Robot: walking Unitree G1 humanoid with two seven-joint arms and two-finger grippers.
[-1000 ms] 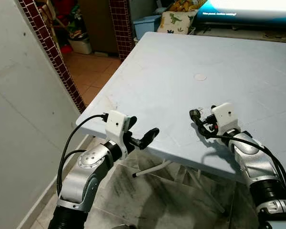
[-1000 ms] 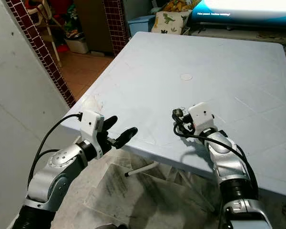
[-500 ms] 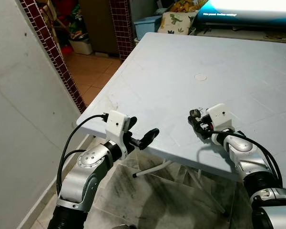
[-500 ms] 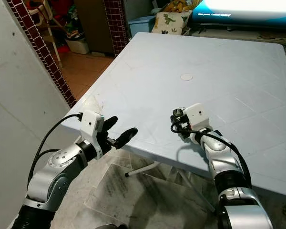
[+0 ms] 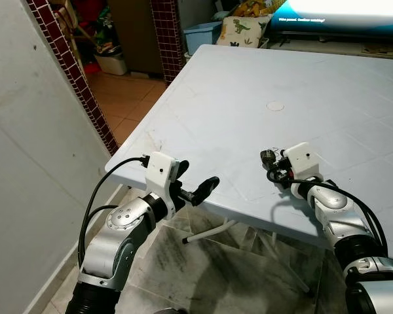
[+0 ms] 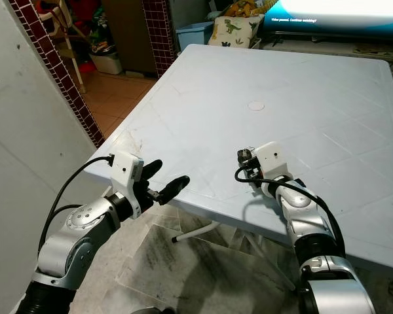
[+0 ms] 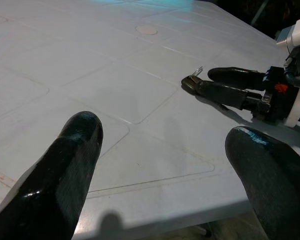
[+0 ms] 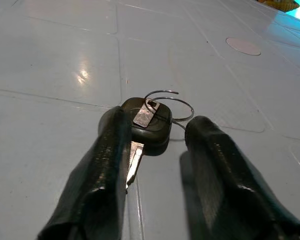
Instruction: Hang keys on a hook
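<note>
A key [image 8: 147, 122] with a black head, metal blade and thin wire ring lies on the white table [image 5: 236, 91] near its front edge, also seen in the head view as key [image 5: 267, 156]. My right gripper [image 5: 271, 165] is low over the table with the key between its fingertips. The key head rests against one finger [image 8: 107, 165]; a gap separates it from the other finger [image 8: 225, 175], so the gripper is open. My left gripper [image 5: 198, 178] is open and holds nothing, hovering off the table's front left corner, pointing towards the key.
A round cap [image 5: 275, 105] marks the table's middle. A pale wall [image 5: 26, 170] and a red-tiled pillar [image 5: 72, 72] stand close on the left, with an orange-tiled doorway behind. A lit screen [image 5: 340, 13] and a dinosaur cushion [image 5: 243, 29] sit beyond the table.
My right gripper has turned at the wrist and dropped lower over the table, keeping the key at its tips. The left arm has stayed put.
</note>
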